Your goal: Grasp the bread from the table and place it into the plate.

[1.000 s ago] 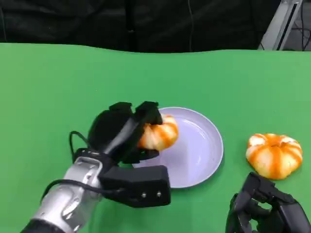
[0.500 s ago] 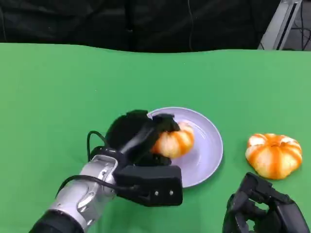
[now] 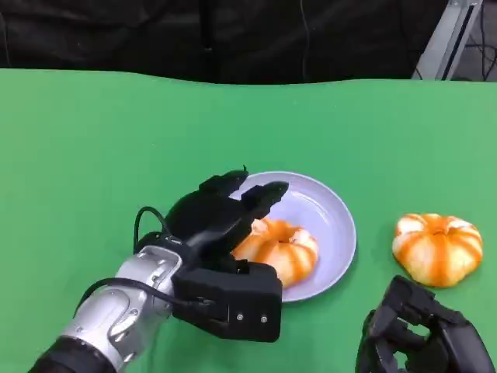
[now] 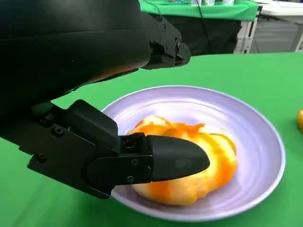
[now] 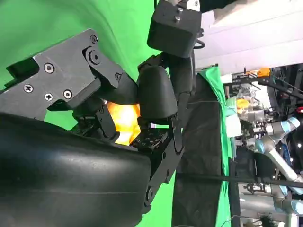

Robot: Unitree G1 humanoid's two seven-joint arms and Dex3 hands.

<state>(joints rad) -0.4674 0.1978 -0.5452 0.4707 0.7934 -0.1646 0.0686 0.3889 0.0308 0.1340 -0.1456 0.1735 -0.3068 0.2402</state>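
Note:
One orange-striped round bread lies in the lavender plate, toward its near left side. My left hand hovers just over the plate's left rim, fingers spread and lifted off the bread. In the left wrist view the bread rests on the plate, one fingertip in front of it and another arched above. A second bread sits on the green table, right of the plate. My right hand stays low at the near right, fingers curled in on nothing. Past its fingers, the right wrist view shows that bread.
The green table stretches wide to the left and behind the plate. A black curtain hangs along the far edge, and a metal frame leg stands at the back right.
My left hand carried the bread rightward over the plate, lowered it and let go. The bread now lies in the plate and the fingers have spread. The right hand has hardly moved.

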